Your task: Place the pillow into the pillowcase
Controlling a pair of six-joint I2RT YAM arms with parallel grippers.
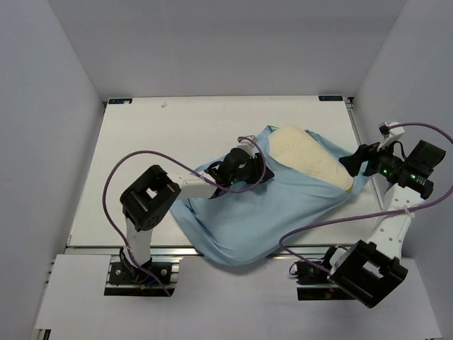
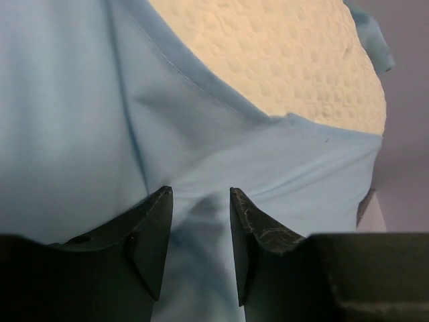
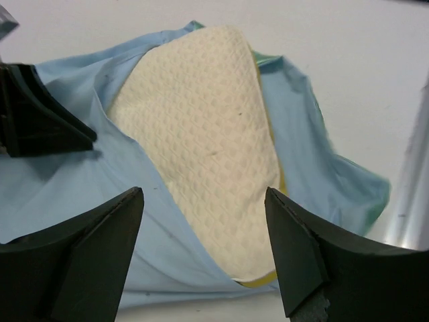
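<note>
The light blue pillowcase (image 1: 269, 212) lies crumpled across the table's middle and right. The cream dotted pillow (image 1: 311, 154) sits partly inside it, with its far end bare beyond the hem. My left gripper (image 1: 253, 170) rests on the pillowcase just left of the bare pillow. In the left wrist view its jaws (image 2: 199, 194) stand a little apart over smooth blue cloth (image 2: 67, 100), with the pillow (image 2: 281, 54) ahead. My right gripper (image 1: 352, 161) is wide open and empty at the pillow's right edge. In the right wrist view (image 3: 204, 194) it hovers over the pillow (image 3: 201, 127) and the pillowcase (image 3: 80, 174).
The white table (image 1: 141, 156) is enclosed by grey walls on three sides. A metal rail (image 3: 409, 201) runs along its right edge beside the right gripper. Purple cables (image 1: 113, 177) loop over both arms. Mint-green lining (image 3: 375, 201) shows at the pillowcase's right corner.
</note>
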